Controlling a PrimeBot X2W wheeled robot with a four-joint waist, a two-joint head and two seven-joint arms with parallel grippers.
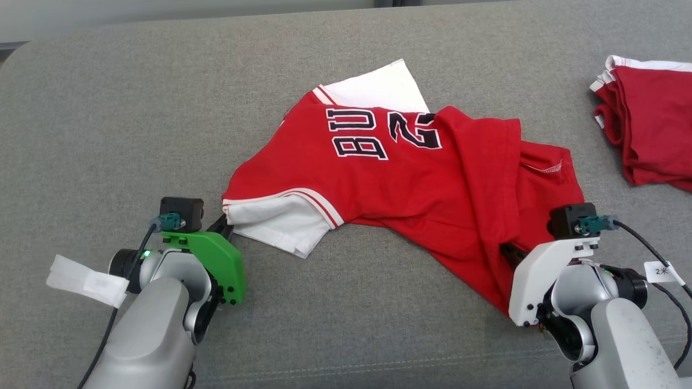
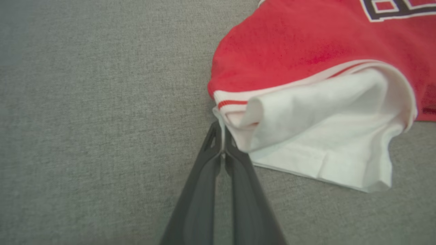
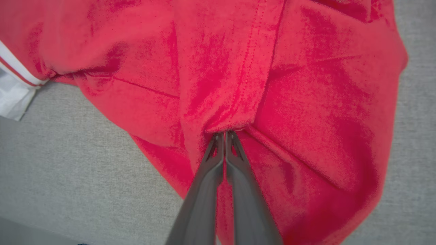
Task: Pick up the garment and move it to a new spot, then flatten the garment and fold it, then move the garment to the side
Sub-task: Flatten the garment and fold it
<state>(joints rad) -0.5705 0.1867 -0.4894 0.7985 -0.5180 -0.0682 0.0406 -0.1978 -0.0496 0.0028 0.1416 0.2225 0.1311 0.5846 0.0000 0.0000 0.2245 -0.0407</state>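
Note:
The garment (image 1: pixel 400 173) is a red jersey with white sleeves and dark lettering, lying crumpled across the middle of the grey surface. At its lower left corner my left gripper (image 1: pixel 226 222) is shut on the white sleeve edge (image 2: pixel 223 117), with the fingertips pinching the hem. My right gripper (image 1: pixel 508 249) sits over the jersey's lower right part, fingers pressed together on a raised fold of red cloth (image 3: pixel 226 127). The red fabric (image 3: pixel 306 102) bunches up around those fingertips.
A second red garment with white trim (image 1: pixel 646 121) lies folded at the far right edge. The grey fabric surface (image 1: pixel 108 135) stretches wide to the left and toward the front. A white tag (image 1: pixel 86 281) hangs from my left arm's cable.

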